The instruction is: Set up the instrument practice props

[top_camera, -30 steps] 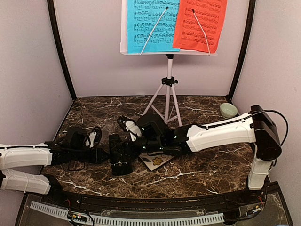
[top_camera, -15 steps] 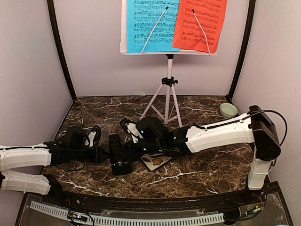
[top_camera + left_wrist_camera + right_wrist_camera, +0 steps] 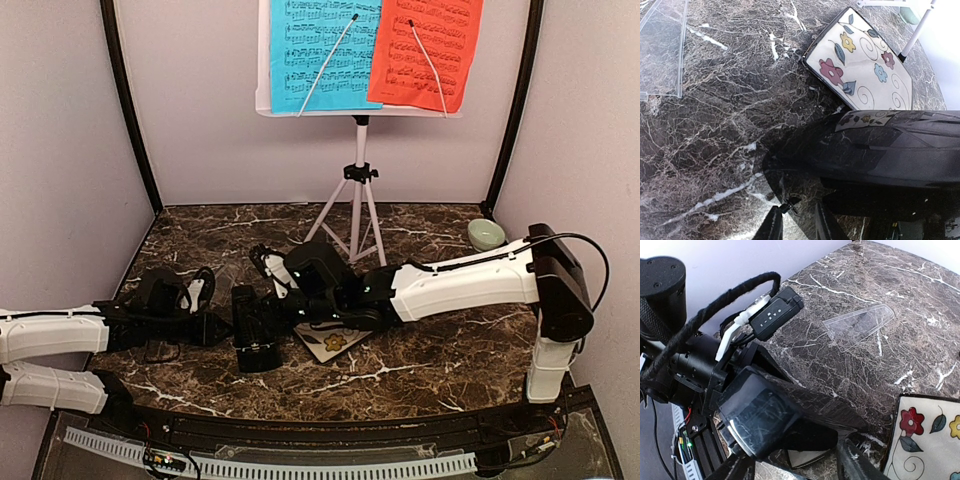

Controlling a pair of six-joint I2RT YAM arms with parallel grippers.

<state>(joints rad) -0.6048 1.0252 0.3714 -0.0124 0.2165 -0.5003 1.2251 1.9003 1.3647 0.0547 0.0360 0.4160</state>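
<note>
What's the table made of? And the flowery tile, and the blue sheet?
Table: looks like polished marble, dark brown with white veins, though it may be a print. Tile: probably glazed ceramic; glossy painted flowers, dark rim. Blue sheet: thin paper, matte, with printed notes.

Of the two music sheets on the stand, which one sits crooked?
The red music sheet, on the right of the white music stand: it is tilted, its bottom edge slanting, while the blue music sheet beside it hangs straight.
</note>
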